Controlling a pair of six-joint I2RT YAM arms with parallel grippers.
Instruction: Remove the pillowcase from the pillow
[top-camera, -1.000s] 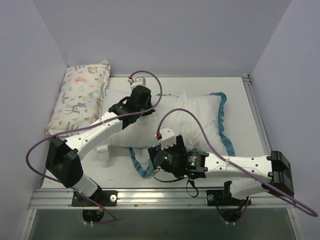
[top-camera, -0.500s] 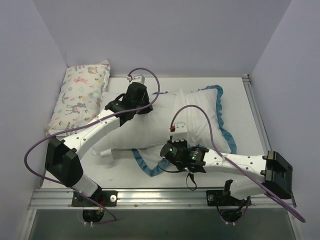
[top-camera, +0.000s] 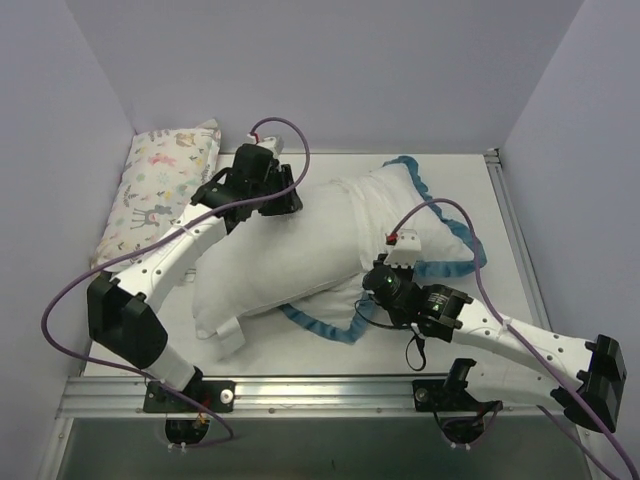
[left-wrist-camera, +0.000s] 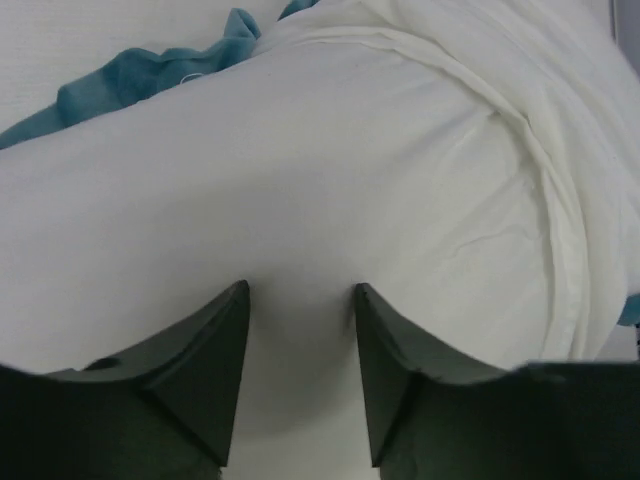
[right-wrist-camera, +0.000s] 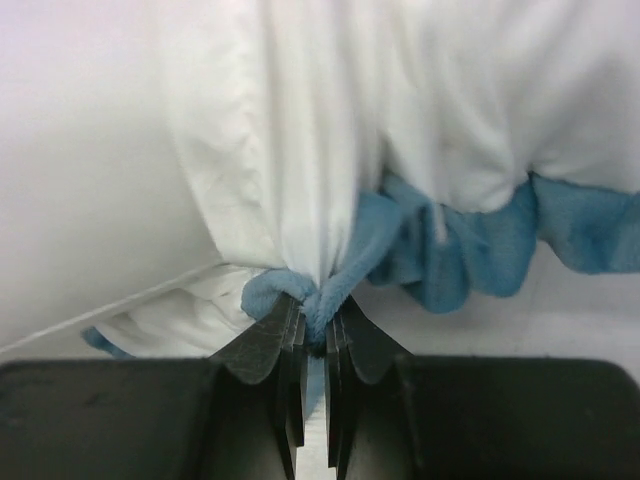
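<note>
The plain white pillow (top-camera: 255, 270) lies across the table's middle, its left part bare. The pillowcase (top-camera: 400, 215) covers its right end, turned white side out, with its teal ruffled edge (top-camera: 325, 328) trailing along the front. My left gripper (top-camera: 280, 197) is open, its fingertips (left-wrist-camera: 238, 300) pressed against the bare pillow (left-wrist-camera: 300, 170), next to the pillowcase hem (left-wrist-camera: 545, 180). My right gripper (top-camera: 373, 292) is shut on the pillowcase ruffle (right-wrist-camera: 315, 290), and the white fabric (right-wrist-camera: 330, 130) is drawn taut from the closed jaws of the gripper (right-wrist-camera: 315, 322).
A pastel animal-print pillow (top-camera: 165, 195) leans against the left wall at the back. A metal rail (top-camera: 320, 385) runs along the near edge, and purple walls close in the table on three sides.
My right gripper shut on the teal ruffle and pulled it right. The left gripper opened and shifted back-left. More of the bare pillow now shows on the left.
</note>
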